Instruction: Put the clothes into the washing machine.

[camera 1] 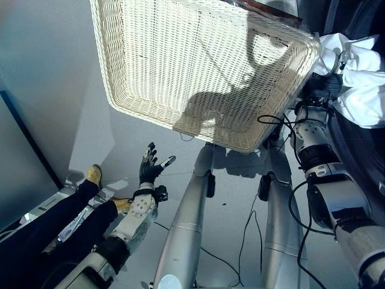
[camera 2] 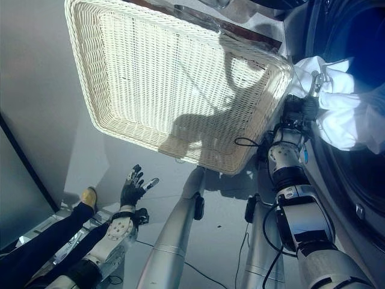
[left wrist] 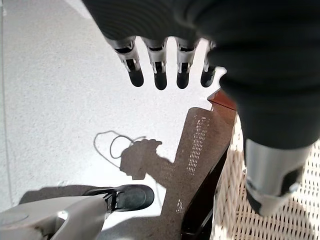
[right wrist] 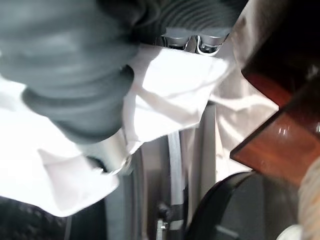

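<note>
Now | right hand (camera 2: 301, 109) fingers clutch bunched white cloth (camera 2: 337, 117) | left hand (camera 1: 148, 170) fingers spread, empty

Head-mounted stereo pair, aimed steeply down, both eyes shared the wicker basket (camera 1: 204, 72) and grey floor (camera 2: 36, 90). Left wrist camera looked along its own fingers (left wrist: 160, 75) at floor. Right wrist camera sat very close against white cloth (right wrist: 170, 95).
</note>
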You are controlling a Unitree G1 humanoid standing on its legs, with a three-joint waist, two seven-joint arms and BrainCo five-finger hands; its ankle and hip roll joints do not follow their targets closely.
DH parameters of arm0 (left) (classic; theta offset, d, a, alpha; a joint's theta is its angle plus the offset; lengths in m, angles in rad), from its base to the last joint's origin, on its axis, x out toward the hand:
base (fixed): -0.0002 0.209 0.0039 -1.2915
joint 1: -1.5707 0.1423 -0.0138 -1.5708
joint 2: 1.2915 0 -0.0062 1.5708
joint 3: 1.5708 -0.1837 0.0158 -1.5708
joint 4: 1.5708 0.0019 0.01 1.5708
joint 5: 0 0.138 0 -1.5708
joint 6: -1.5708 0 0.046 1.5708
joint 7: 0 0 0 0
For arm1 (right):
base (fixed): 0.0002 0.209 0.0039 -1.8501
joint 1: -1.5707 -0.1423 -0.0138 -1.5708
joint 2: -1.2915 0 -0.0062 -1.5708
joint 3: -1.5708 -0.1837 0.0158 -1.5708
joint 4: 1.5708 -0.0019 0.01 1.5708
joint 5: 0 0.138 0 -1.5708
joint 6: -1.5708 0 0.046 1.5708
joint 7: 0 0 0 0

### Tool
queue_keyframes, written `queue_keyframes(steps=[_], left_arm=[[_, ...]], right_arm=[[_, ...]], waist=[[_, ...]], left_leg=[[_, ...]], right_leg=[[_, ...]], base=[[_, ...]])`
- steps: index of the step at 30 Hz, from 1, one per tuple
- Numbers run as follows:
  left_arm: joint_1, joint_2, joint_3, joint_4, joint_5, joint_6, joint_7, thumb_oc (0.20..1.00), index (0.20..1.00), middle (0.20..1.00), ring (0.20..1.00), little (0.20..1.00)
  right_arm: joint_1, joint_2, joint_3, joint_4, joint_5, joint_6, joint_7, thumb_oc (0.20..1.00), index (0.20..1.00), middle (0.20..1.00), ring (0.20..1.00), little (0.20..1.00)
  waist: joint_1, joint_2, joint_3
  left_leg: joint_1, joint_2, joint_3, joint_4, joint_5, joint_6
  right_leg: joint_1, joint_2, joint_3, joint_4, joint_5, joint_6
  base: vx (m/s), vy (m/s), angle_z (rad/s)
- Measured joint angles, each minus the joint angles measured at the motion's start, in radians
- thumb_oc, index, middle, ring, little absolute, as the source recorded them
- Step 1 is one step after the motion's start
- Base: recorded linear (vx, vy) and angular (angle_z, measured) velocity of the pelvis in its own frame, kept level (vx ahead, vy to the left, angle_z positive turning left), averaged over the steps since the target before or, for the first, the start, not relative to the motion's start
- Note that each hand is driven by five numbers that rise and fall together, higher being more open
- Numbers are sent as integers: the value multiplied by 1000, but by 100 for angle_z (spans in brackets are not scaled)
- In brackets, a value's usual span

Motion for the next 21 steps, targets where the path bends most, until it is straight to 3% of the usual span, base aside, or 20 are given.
queue_keyframes(steps=[4,9,12,15,16,20,21], left_arm=[[1,16,4,-8,0,14,-1,1000,1000,1000,1000,1000],[16,21,14,-4,-5,26,-11,1000,1000,1000,1000,1000],[26,18,30,-1,-5,29,-20,1000,1000,1000,1000,1000],[24,18,50,21,-6,30,-33,1000,1000,1000,1000,1000],[24,17,49,19,-8,31,-41,1000,1000,1000,1000,1000],[29,24,59,31,-28,34,-67,1000,1000,1000,1000,1000],[29,24,66,30,-37,35,-71,1000,1000,1000,1000,1000]], right_arm=[[55,33,-36,-82,5,-39,-3,200,200,200,200,200],[85,-29,-122,-156,-48,-144,-33,200,200,200,200,200],[113,-99,-148,-154,-162,-156,-161,200,200,200,200,200],[124,-127,-142,-103,-227,-65,-292,200,200,200,200,200],[127,-134,-132,-86,-267,-6,-316,200,200,200,200,200],[204,-175,-33,-73,-369,243,-329,200,200,200,200,200],[211,-176,-23,-74,-381,268,-325,200,200,200,200,200]], waist=[[-12,-1,1],[-103,-2,1],[-125,-2,1],[-146,-2,1],[-149,-2,1],[-138,-8,3],[-139,-10,3]], left_leg=[[34,-2,5,2,-3,4],[108,-14,19,1,-12,20],[147,-16,36,6,-22,29],[160,-11,49,16,-30,29],[165,-8,51,16,-31,28],[190,2,47,17,-41,26],[193,2,47,17,-43,26]], right_leg=[[39,-2,1,-7,3,3],[127,-12,15,-49,17,29],[174,-13,30,-82,33,37],[199,-10,32,-108,52,39],[205,-6,35,-114,57,36],[254,6,31,-161,73,32],[259,6,30,-165,74,31]], base=[[-49,-12,0],[-22,-1,-3],[-12,-14,-17],[-4,-52,-11],[-11,-64,-10],[0,-64,-3],[6,-75,-2]])
